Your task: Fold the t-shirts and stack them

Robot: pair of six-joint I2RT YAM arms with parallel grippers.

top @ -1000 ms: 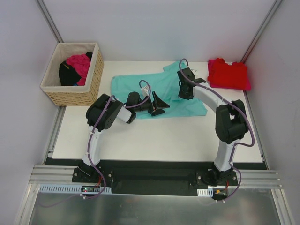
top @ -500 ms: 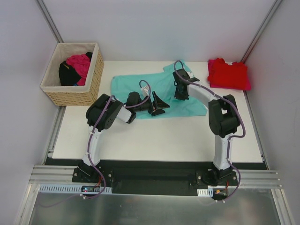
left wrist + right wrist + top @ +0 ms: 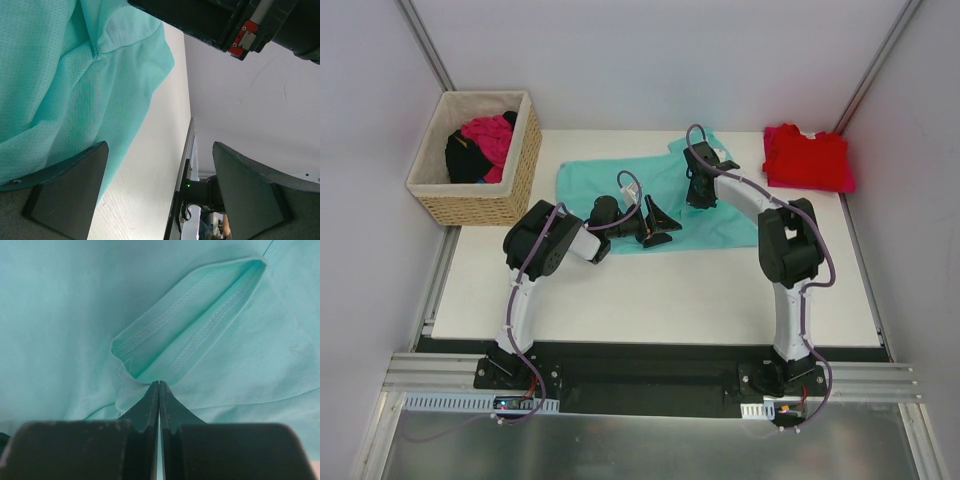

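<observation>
Teal t-shirt [image 3: 590,180] pinched in right jaws, under spread left jaws

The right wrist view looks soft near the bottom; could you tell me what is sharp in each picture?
Right wrist: teal t-shirt hem stitching sharp, right hand blurred, dark. Left wrist: cloth weave crisp, left hand soft-edged. Top external: even light, no glare.

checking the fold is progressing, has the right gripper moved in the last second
Yes. The right gripper, pinching the teal t-shirt, has shifted left, farther from the red t-shirt.
</observation>
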